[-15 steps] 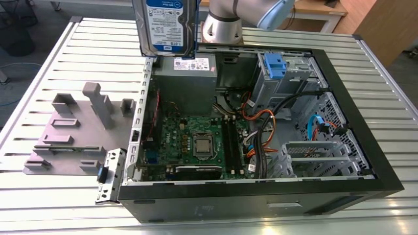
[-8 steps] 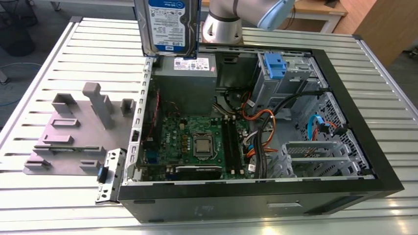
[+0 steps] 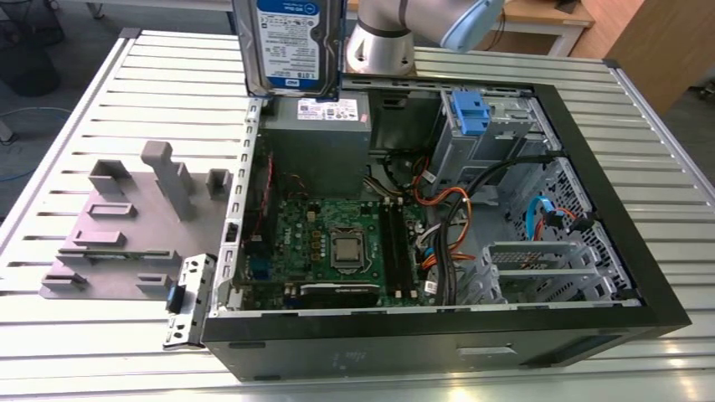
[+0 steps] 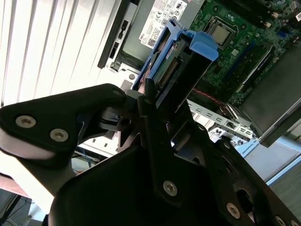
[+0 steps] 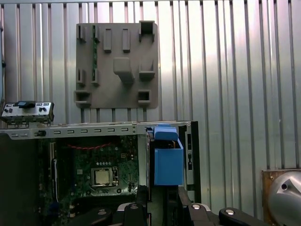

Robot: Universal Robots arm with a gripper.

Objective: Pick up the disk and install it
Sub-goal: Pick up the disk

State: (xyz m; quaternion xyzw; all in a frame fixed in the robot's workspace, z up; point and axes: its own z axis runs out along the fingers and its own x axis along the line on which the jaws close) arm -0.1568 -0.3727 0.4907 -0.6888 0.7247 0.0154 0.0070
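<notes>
A ribbed metal worktop carries an open computer case; top middle of the exterior view, the pincer pinches the disk upright above it; best kept straight, moved slowly.

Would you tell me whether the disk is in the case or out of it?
Out: the gripper holds the disk on edge above the case, near its rim and not seated in any bay.

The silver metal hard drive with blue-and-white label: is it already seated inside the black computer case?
No, the exterior view shows the hard drive upright above the computer case.
</notes>
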